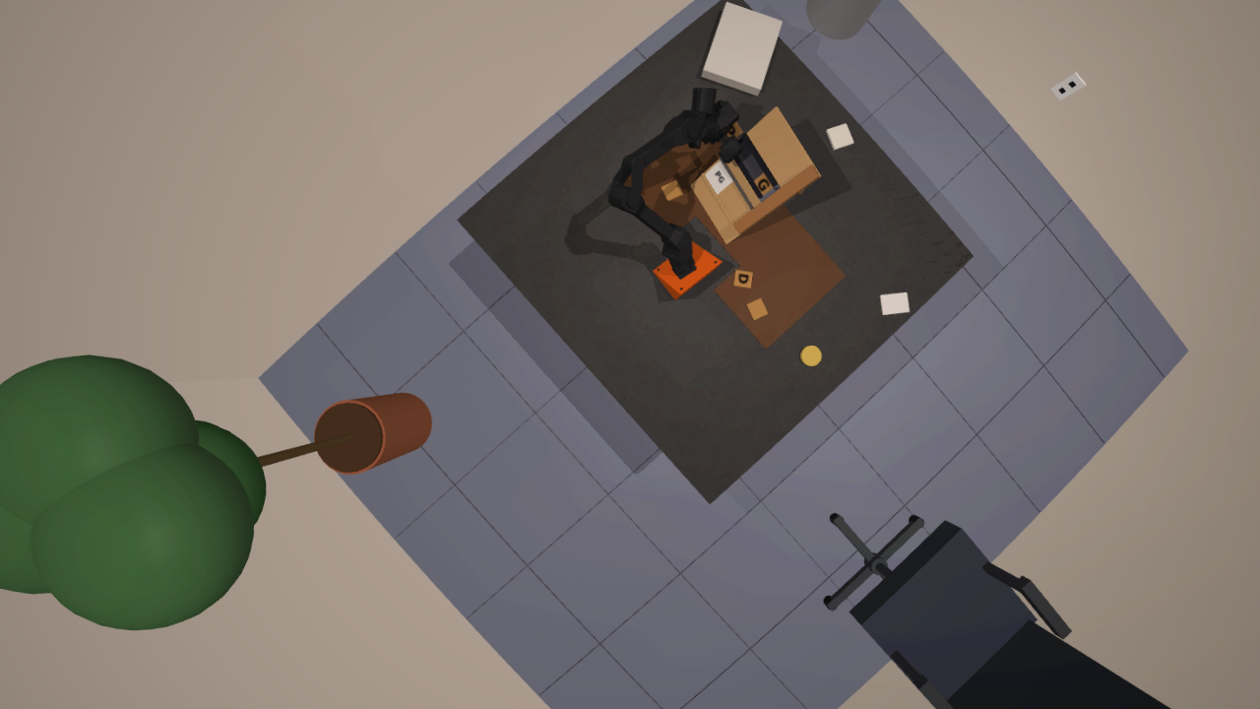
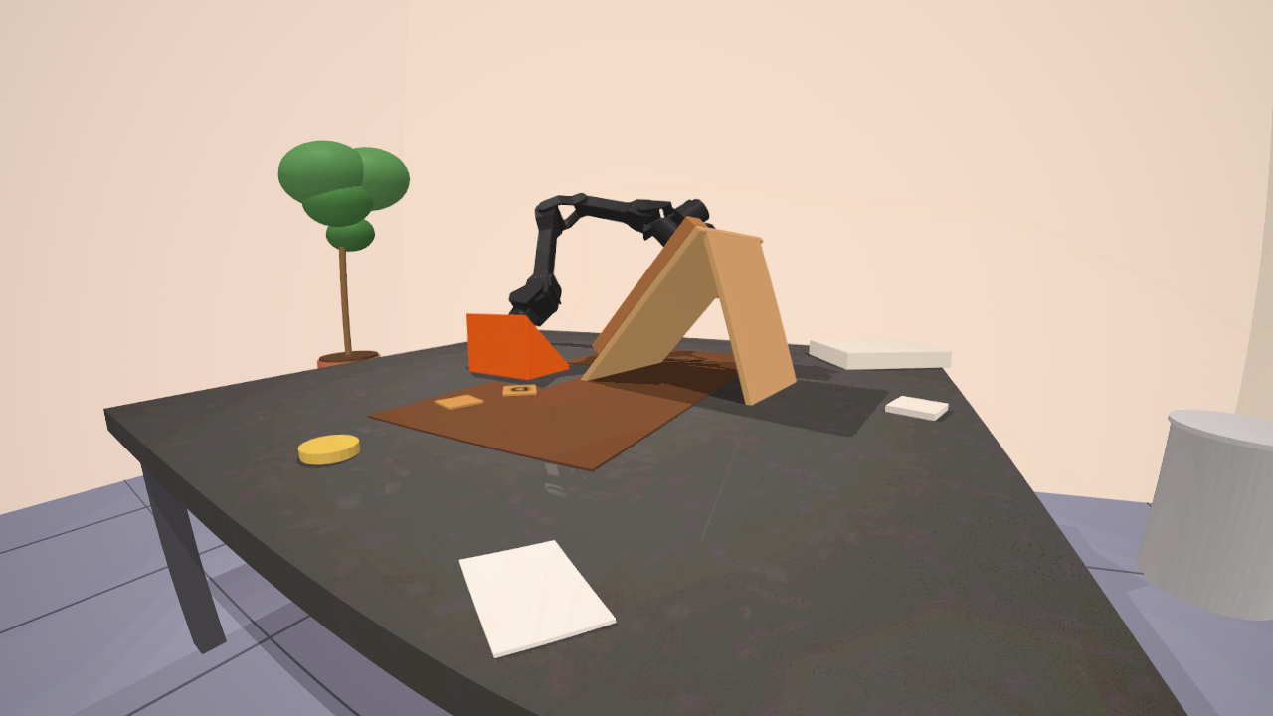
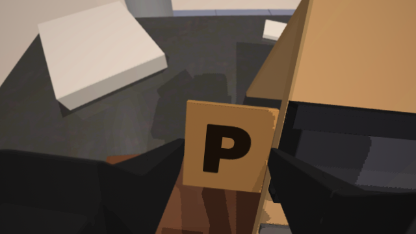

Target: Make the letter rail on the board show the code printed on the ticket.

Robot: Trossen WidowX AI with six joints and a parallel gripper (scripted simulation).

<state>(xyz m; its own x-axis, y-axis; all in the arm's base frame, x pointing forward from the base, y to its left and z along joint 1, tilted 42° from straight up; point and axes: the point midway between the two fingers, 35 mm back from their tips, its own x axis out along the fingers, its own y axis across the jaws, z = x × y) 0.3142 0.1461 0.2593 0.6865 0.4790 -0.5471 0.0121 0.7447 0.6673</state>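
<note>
Dark speckled counter (image 3: 201, 49) is lying beneath a flat, square tan wooden tile marked P (image 3: 228, 147), being gripped by its side edges in the black tool (image 3: 227, 155), just beside the black rail's (image 3: 351, 121) open end; it is judged light, stiff and smooth.

We count five letter tiles: the P tile (image 3: 229, 147), the G tile (image 1: 763, 184) in the rail, the D tile (image 1: 743, 278) and a blank tile (image 1: 756, 308) on the brown mat (image 1: 792, 273), and one more tile (image 1: 671, 191) under the arm. There is one ticket (image 1: 718, 178) and one board (image 2: 756, 311). We see three white slabs (image 1: 742, 45) (image 1: 840, 135) (image 1: 894, 303), one yellow disc (image 1: 810, 354), one potted plant (image 2: 342, 200).
</note>
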